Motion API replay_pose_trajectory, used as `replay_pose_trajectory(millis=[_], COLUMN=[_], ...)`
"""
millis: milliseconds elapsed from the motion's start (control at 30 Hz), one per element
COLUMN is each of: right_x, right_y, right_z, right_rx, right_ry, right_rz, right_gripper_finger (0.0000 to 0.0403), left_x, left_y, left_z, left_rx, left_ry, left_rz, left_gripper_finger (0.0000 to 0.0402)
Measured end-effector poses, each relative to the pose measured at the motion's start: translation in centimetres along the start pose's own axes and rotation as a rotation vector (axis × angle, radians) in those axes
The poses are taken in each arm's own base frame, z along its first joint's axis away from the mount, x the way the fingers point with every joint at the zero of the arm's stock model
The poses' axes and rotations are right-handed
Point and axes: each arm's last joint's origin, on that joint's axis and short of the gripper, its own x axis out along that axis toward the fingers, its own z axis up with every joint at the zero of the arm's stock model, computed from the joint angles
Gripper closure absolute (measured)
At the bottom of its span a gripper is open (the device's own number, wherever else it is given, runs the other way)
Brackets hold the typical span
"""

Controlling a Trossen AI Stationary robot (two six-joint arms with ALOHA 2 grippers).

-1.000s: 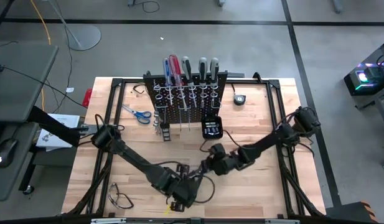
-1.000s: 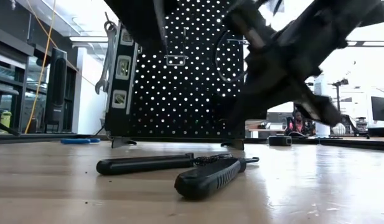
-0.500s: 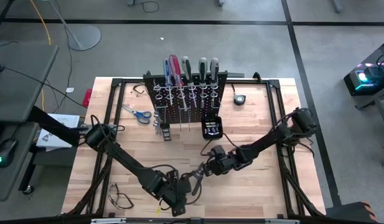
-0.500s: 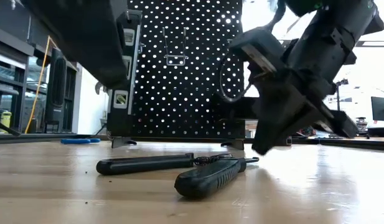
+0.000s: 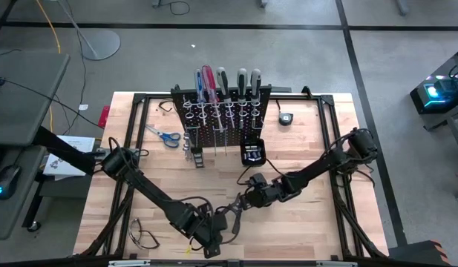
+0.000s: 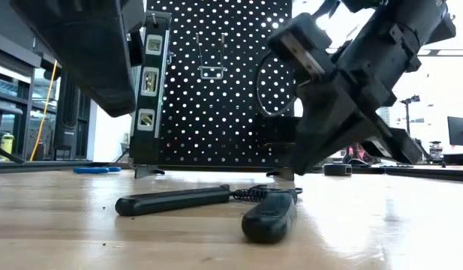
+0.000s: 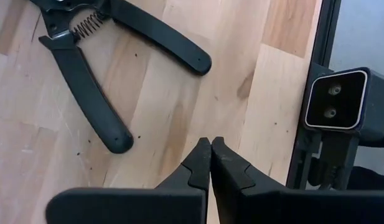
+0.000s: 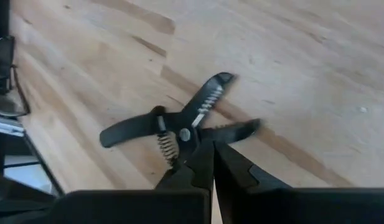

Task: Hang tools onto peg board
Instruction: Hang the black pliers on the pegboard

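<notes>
At six o'clock on the pale wood counter (image 5: 303,148), I see matte, spring-jointed pliers (image 7: 86,87) splayed between my pinched-together left claw (image 7: 210,146) and right claw (image 8: 211,149).

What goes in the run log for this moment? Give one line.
left gripper: shut, empty, beside pliers | right gripper: shut, at pliers' pivot | pliers: flat on table
</notes>
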Motion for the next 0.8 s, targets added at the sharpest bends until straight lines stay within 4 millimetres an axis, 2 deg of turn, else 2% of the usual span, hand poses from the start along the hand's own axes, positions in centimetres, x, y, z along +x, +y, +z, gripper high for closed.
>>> replay_pose_trajectory(millis=[800], right_x=[1.7], right_y=[-1.3], right_z=[0.5], right_rx=[0.024], right_ry=[-0.038], right_rz=[-0.087], right_gripper_finger=[0.0403], left_x=[-0.1], left_y=[0.2], left_z=[0.4], left_rx=[-0.026], left_ry=[-0.01], left_rz=[-0.005], left_gripper_finger=[0.0401])
